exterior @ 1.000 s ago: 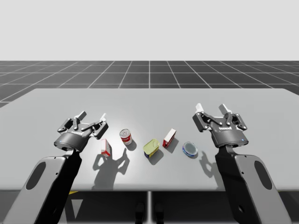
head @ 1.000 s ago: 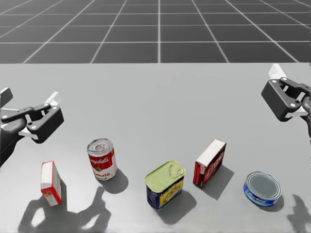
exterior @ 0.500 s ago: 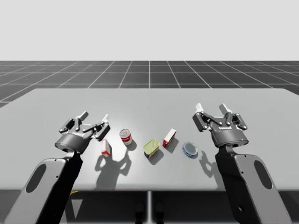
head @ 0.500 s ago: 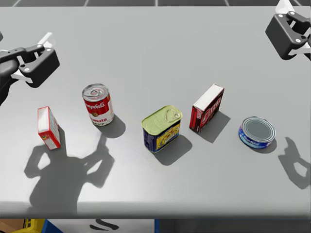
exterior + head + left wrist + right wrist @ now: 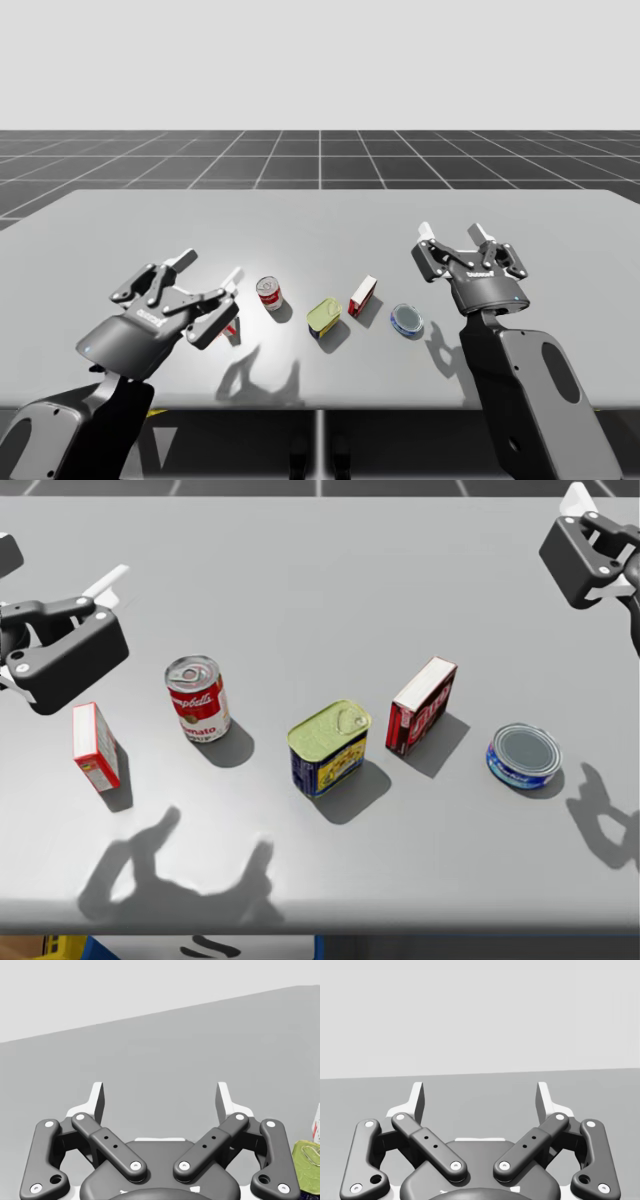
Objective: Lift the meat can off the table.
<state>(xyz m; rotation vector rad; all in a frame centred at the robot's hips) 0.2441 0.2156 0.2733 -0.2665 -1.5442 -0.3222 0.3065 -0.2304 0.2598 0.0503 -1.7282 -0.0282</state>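
Note:
The meat can is a blue rectangular tin with a pale green lid, standing upright mid-table. A corner of its green lid lies beside my left gripper, off to its right. That gripper is open and hovers over the table's left part, well left of the can, with nothing between its fingers. My right gripper is also open and hangs above the table's right side, behind a flat tin. It faces bare table.
A red-and-white soup can stands left of the meat can, and a small red-and-white box stands further left under my left gripper. To the right are a dark red box and a flat blue tin. The grey table stretches far back.
My head has tilted down, so the whole head view has shifted. My left arm has pulled back toward the table's front edge and risen. The right arm and the objects have not moved.

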